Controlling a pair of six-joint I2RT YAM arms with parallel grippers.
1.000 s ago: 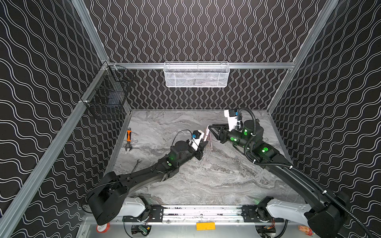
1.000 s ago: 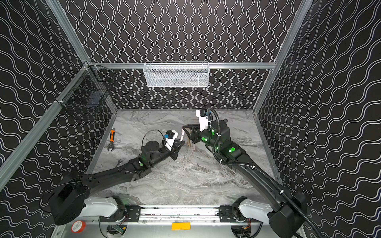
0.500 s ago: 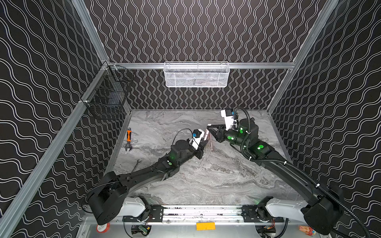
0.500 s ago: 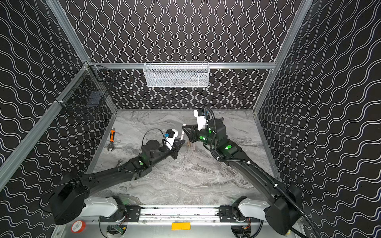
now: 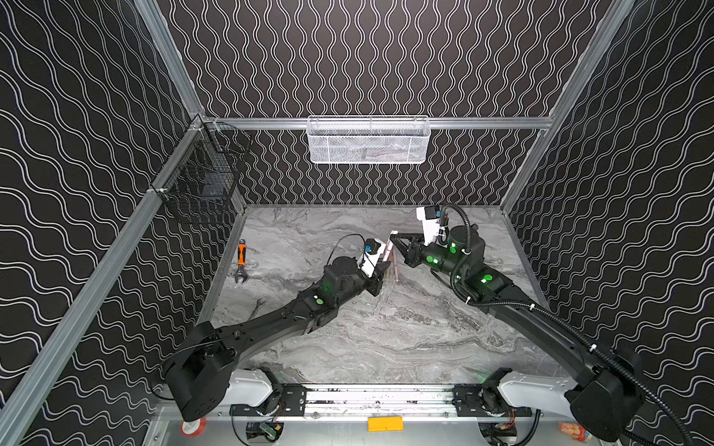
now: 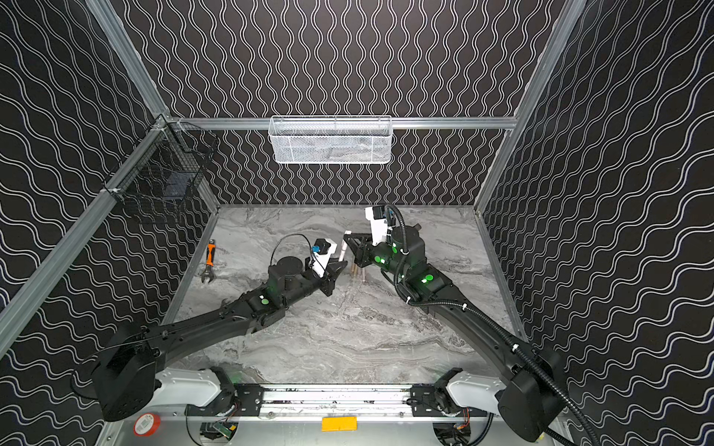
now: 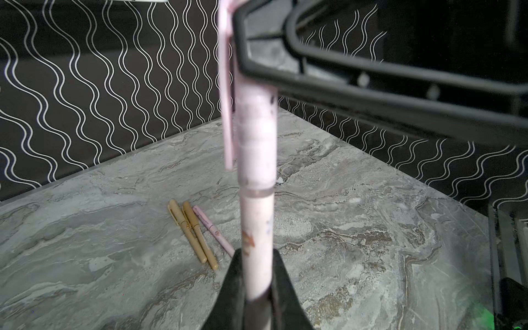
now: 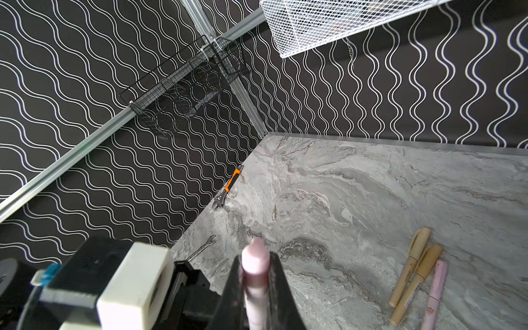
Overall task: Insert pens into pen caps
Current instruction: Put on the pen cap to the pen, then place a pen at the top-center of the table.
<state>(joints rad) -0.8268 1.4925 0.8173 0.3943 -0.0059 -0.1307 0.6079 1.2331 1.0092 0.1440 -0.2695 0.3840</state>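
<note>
Both arms met at the upright pink pen (image 5: 388,253). The left pincer (image 5: 385,265) was closed on the pen's lower barrel, its arm low and to the pen's left. The right pincer (image 5: 395,237) was closed on the pink cap (image 7: 257,143) atop the pen, its wrist raised to the pen's right.

Two matte black arms stand before me, the left arm (image 5: 270,328) and the right arm (image 5: 541,320), each dotted with glowing green lights (image 5: 487,277). A white camera block (image 5: 428,228) sits just behind the right pincer (image 5: 393,235), a ribbed black hose (image 5: 465,220) looping behind it. Both bases have white housings (image 5: 247,386).
</note>
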